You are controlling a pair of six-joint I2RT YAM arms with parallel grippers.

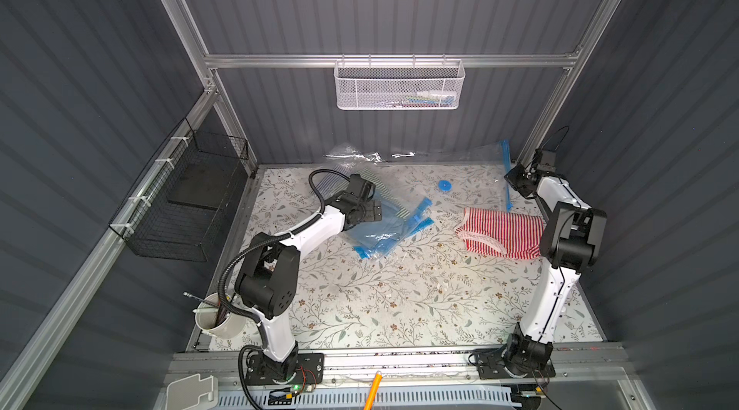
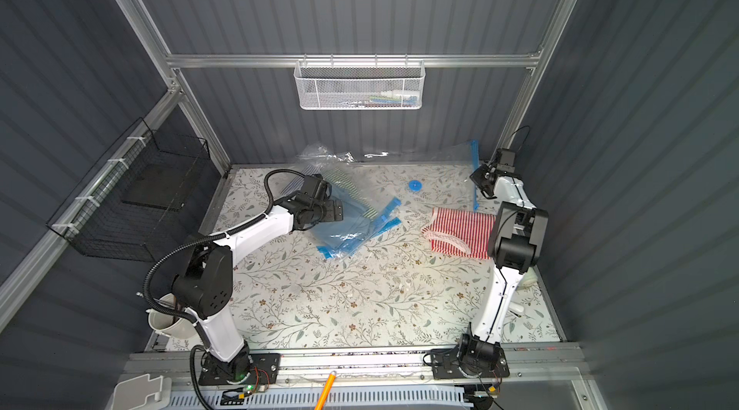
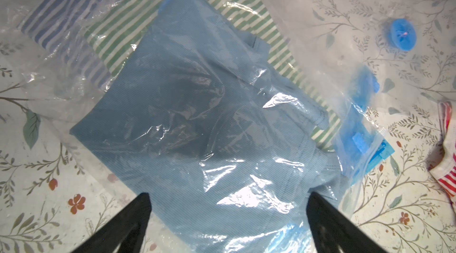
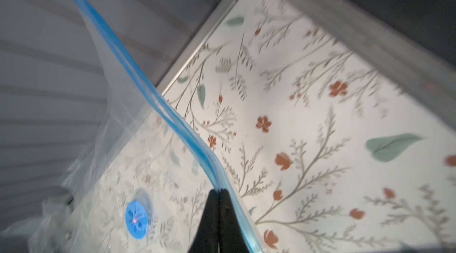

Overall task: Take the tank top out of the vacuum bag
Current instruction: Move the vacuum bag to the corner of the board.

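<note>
Although the task names a bag, the red-and-white striped tank top [image 1: 500, 233] lies bare on the surface [image 1: 380, 300], outside any plastic and partly under the elbow of the right arm [image 1: 560, 296]. Its long axis runs from side to side across the surface, with the white-trimmed opening toward the middle.

Just beyond its far edge hangs the blue zip strip [image 4: 153, 92] of the clear vacuum bag [image 1: 452, 158]. The right jaws are closed on that strip and hold it up off the surface near the back corner. In the right wrist view the strip runs away from the pinched tips.

From the right jaws the tank top lies near, below and toward the robot's front. From the left jaws it lies well apart to the right, past a folded blue garment [image 3: 197, 116] wrapped in plastic. The left jaws, at the end of the left arm [image 1: 312, 230], stand wide open over that garment and hold nothing. The right arm is therefore the nearer one, and I judge the removal done or nearly so.

Counted:
- one tank top
- one round blue valve [image 1: 444, 185] on the clear bag
- one blue garment
- one green-striped piece [image 3: 116, 42]
- one blue-striped piece [image 3: 61, 17]
- two arms

I cannot tell how many separate bags cover the blue garment and the two striped pieces.
</note>
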